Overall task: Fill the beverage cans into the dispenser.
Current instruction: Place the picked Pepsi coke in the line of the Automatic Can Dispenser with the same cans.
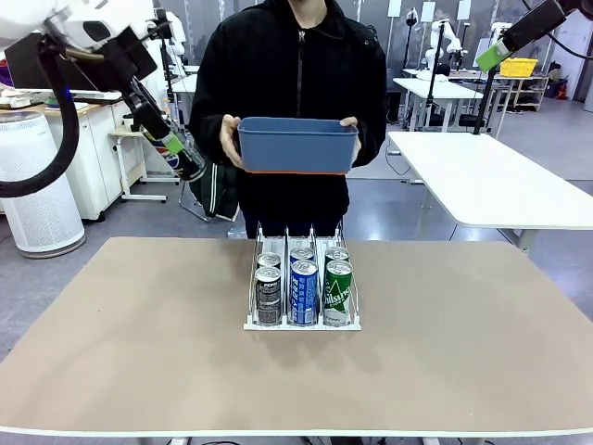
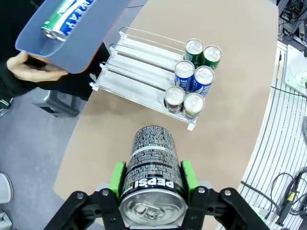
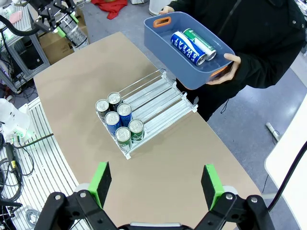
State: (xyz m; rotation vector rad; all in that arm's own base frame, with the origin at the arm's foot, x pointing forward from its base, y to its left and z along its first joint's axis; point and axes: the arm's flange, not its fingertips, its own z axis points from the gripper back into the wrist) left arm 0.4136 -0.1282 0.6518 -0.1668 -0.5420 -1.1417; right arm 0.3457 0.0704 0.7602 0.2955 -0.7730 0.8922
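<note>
Six upright cans point(image 1: 304, 287) in dispenser point(image 1: 301, 325)

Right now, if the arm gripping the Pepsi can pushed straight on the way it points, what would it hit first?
Probably the table, just short of the dispenser beside its black cans; the Pepsi can in the left gripper would touch first. Depth is unclear; it might clip the dispenser.

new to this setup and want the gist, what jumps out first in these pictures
The left gripper, raised at the left of the front view, is shut on a black Pepsi can. At the far side a person holds a blue tub with two more cans lying in it. On the table, the white dispenser carries six upright cans at its near end, two per lane.
</note>
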